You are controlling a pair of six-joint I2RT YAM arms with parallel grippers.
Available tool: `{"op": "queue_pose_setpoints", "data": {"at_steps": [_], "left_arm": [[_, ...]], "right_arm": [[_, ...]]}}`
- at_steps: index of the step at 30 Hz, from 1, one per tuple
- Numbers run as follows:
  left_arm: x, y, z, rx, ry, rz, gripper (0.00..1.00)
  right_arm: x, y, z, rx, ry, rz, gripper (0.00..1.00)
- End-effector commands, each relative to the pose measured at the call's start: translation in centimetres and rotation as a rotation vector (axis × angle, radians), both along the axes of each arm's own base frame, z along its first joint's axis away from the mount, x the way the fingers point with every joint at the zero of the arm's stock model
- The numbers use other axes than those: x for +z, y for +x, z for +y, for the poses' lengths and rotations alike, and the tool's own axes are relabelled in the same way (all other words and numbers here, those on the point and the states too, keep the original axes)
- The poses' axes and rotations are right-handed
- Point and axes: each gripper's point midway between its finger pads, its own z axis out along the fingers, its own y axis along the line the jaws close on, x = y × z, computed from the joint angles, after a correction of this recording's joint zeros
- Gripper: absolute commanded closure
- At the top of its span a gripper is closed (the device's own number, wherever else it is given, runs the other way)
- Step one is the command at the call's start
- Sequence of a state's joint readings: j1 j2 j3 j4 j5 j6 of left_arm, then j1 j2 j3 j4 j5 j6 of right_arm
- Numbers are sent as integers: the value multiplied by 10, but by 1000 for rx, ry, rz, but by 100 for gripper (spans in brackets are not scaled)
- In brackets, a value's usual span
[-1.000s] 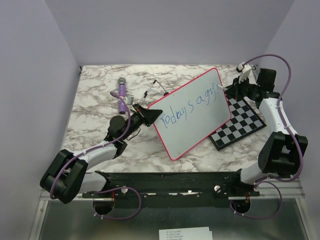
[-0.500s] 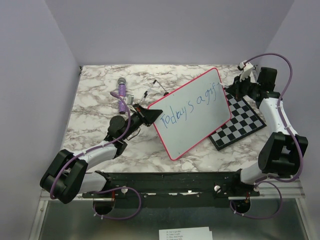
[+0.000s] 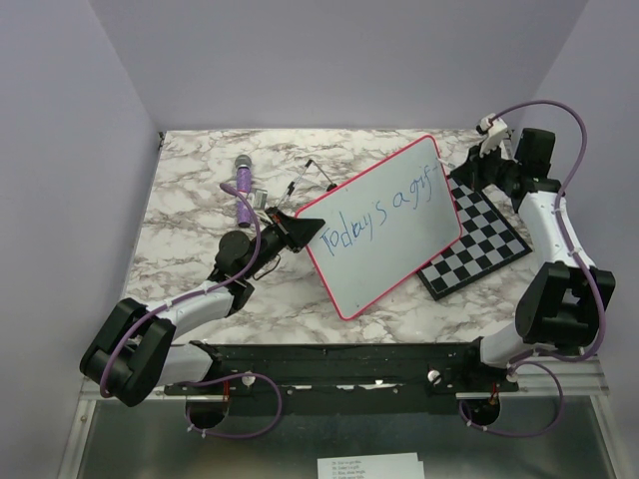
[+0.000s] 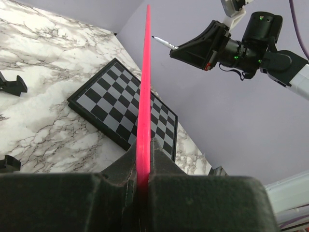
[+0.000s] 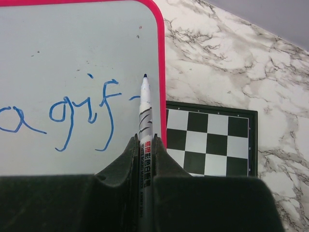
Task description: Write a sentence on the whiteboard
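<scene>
The whiteboard (image 3: 389,235), white with a pink rim, stands tilted on its edge at mid-table. My left gripper (image 3: 303,228) is shut on its left rim, and in the left wrist view the rim (image 4: 145,92) runs up from between the jaws of that gripper (image 4: 143,150). The sentence (image 3: 377,212) in blue reads "Today's a gif" with a short dash (image 5: 134,98) after it. My right gripper (image 5: 146,140) is shut on a white marker (image 5: 145,113). Its tip hangs just off the board's face near the right rim. From the left wrist, the right gripper (image 4: 193,48) floats beside the board.
A black-and-white chessboard (image 3: 484,235) lies flat under and right of the board's right end. A purple handled object (image 3: 244,185) and thin pens (image 3: 300,180) lie at the back left. Two small black clips (image 4: 12,83) rest on the marble. Grey walls close in on three sides.
My right gripper has drawn back a little toward the far right with the marker, lifting the tip away from the writing. The left gripper and the board have not moved.
</scene>
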State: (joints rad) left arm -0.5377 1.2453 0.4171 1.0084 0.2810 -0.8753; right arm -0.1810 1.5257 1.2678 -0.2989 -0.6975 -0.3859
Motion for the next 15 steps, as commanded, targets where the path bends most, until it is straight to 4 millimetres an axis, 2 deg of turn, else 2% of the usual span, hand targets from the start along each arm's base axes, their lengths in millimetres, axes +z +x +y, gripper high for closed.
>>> {"op": "queue_pose_setpoints", "data": {"at_steps": [1,15], "left_arm": [[45,-14,-4,-56,-77,-153,100],[47,-14,-3,-53,-81,-157,100]], "right_arm": [[-6,0,7,38,4,28,100],[-22,-9,6,52,-24,73,99]]}}
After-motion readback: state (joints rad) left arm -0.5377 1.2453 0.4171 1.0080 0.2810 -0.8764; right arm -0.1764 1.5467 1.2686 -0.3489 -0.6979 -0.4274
